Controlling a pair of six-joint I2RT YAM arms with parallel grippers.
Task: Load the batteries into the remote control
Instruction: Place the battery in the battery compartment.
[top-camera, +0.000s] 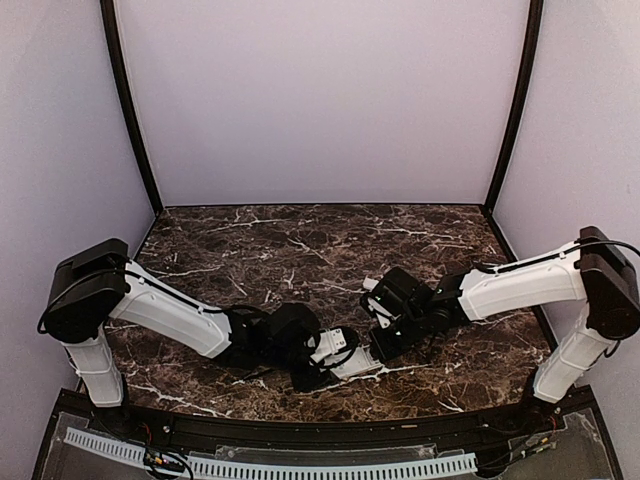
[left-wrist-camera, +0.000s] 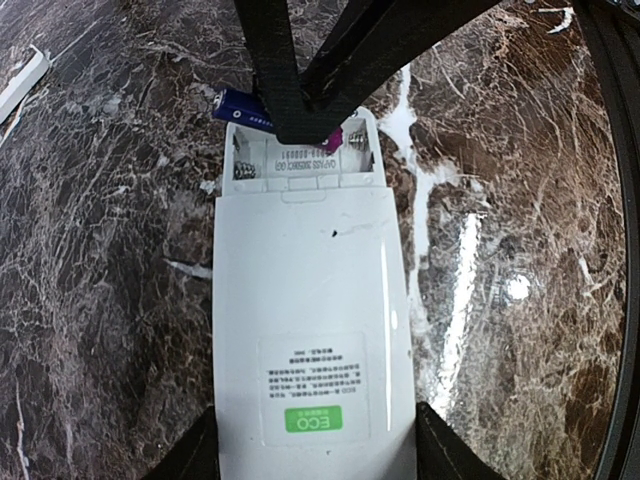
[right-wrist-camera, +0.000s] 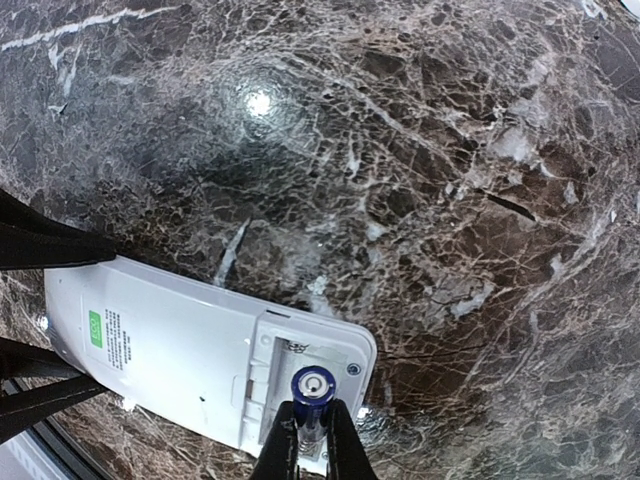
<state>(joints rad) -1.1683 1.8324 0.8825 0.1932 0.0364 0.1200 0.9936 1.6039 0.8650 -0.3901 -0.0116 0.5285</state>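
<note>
While the left gripper (left-wrist-camera: 315, 455) squeezes the remote control (left-wrist-camera: 305, 300), the right gripper (right-wrist-camera: 310, 440) pinches a battery (right-wrist-camera: 312, 385) over the open slot (right-wrist-camera: 288, 352); next it should push straight down.

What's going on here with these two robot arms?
The left gripper is clamped on the sides of the remote control, which lies back side up on the marble table with its battery compartment uncovered. The right gripper pinches a battery right at that compartment, apparently about to seat it. Spring contacts show in the bay, so it is not fully loaded yet.
</note>
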